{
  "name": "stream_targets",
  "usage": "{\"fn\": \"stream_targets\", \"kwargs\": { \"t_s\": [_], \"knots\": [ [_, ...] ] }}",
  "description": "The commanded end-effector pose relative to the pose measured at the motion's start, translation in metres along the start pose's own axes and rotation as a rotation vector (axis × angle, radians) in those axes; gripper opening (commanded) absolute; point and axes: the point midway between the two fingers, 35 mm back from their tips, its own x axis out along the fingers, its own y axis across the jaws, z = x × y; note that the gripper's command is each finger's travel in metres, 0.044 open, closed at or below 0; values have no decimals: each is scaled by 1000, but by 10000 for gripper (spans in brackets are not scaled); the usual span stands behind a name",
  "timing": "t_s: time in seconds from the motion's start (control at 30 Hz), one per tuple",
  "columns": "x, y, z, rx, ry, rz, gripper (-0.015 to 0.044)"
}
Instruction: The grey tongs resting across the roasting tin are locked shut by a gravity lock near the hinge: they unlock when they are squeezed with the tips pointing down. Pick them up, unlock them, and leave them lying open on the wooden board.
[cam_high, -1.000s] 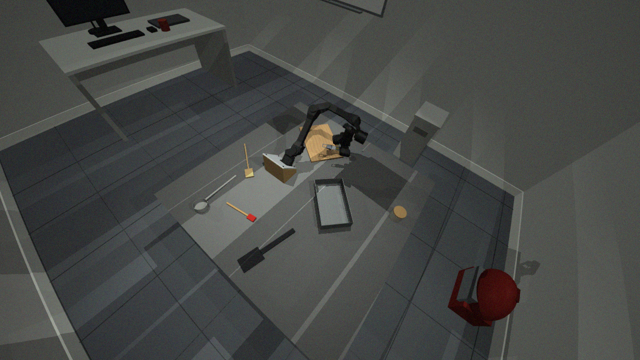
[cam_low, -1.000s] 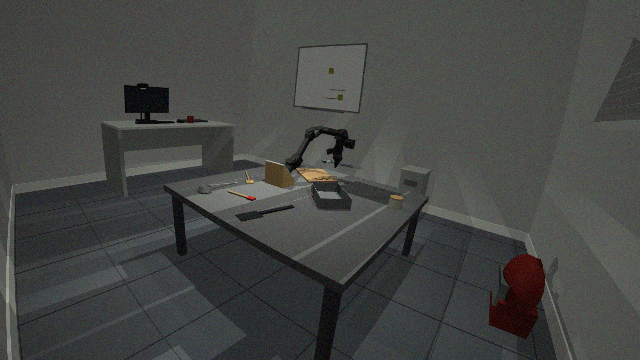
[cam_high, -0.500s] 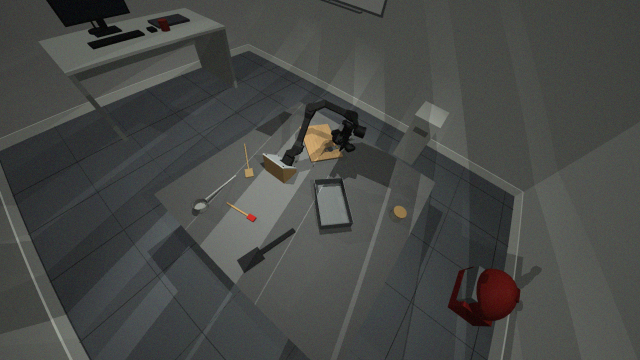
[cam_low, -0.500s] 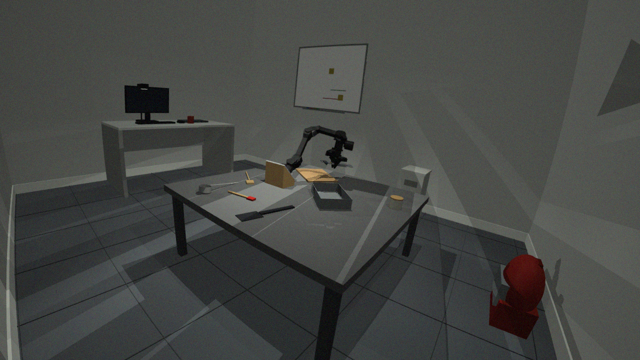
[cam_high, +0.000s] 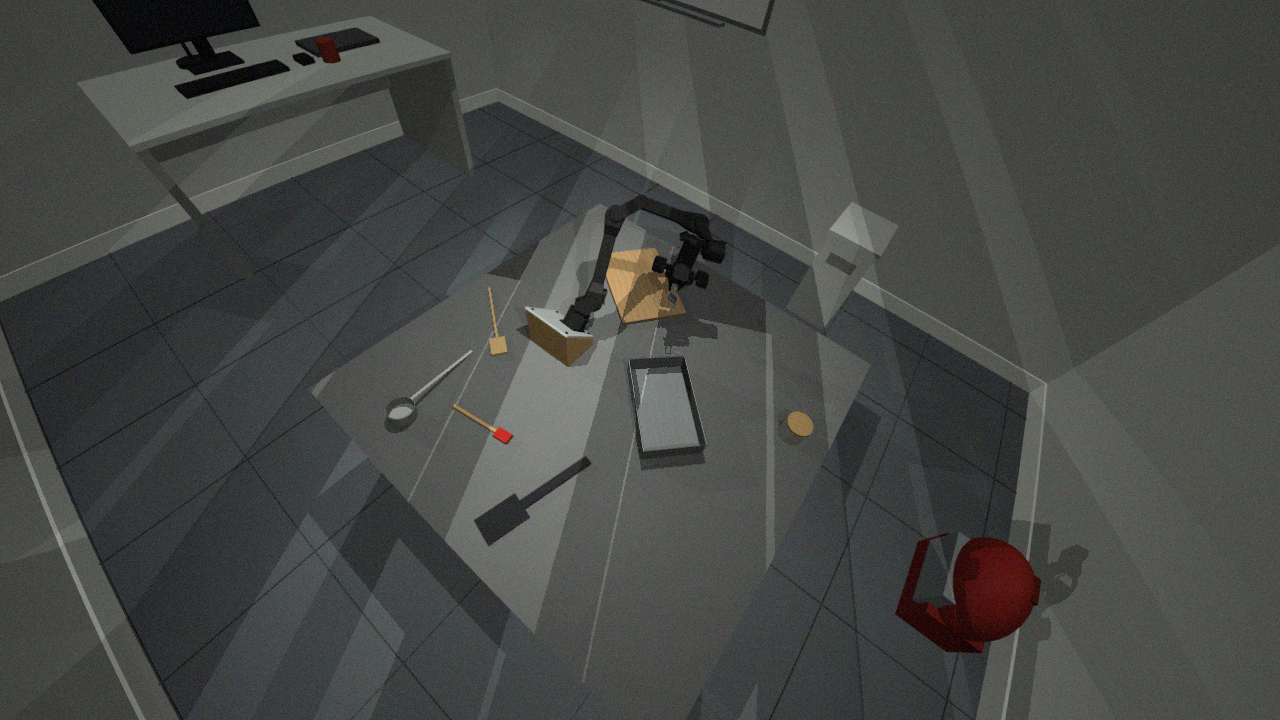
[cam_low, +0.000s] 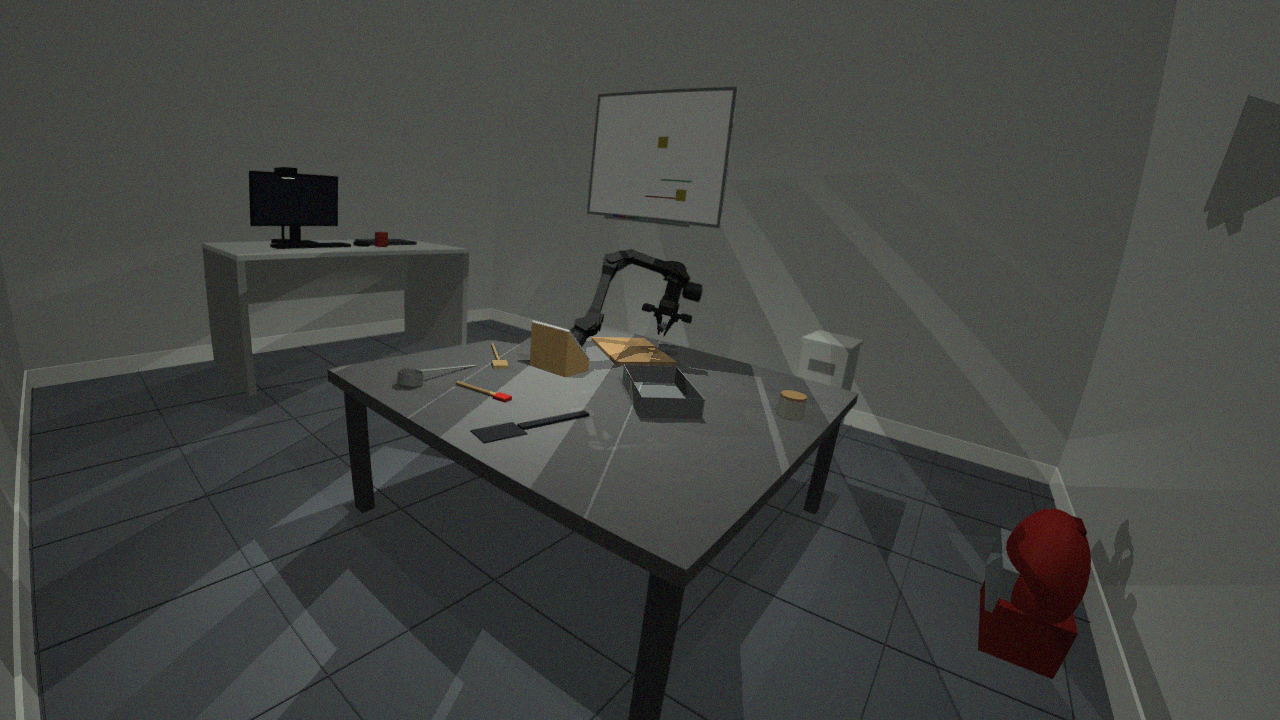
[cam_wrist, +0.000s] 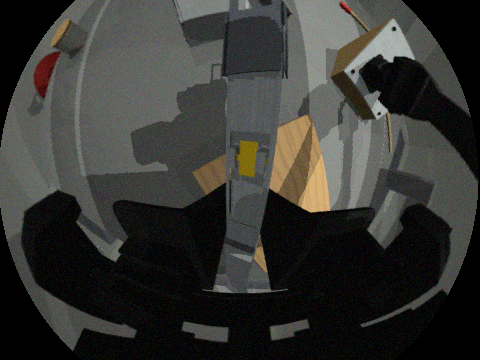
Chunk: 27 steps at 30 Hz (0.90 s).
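Observation:
My gripper (cam_high: 674, 288) (cam_low: 663, 325) (cam_wrist: 243, 186) points down and is shut on the grey tongs (cam_high: 672, 298) (cam_wrist: 254, 105). It holds them in the air above the front right part of the wooden board (cam_high: 626, 291) (cam_low: 615, 346) (cam_wrist: 291, 145). In the wrist view the tongs run lengthwise between the fingers, with a dark block at the top of the view and a yellow piece between their arms. Their arms look close together. Whether the lock is released I cannot tell. The roasting tin (cam_high: 694, 401) (cam_low: 666, 408) stands in front of the board, with nothing across it.
The wooden wedge block (cam_high: 556, 342) (cam_low: 556, 349) stands at the arm's base, left of the board. A lidded jar (cam_high: 799, 424) (cam_low: 792, 405) (cam_wrist: 70, 37) stands right of the tin. A black spatula (cam_high: 501, 519) (cam_low: 501, 432), a red-tipped brush (cam_high: 502, 436) and a long-handled cup (cam_high: 401, 411) lie left.

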Motion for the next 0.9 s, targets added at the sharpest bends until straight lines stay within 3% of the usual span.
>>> {"fn": "stream_targets", "kwargs": {
  "t_s": [0.0, 0.87],
  "knots": [
    [-3, -7, -11, -200, -15, 14, -150],
    [-14, -57, -69, -1505, -62, 46, -150]
  ]
}}
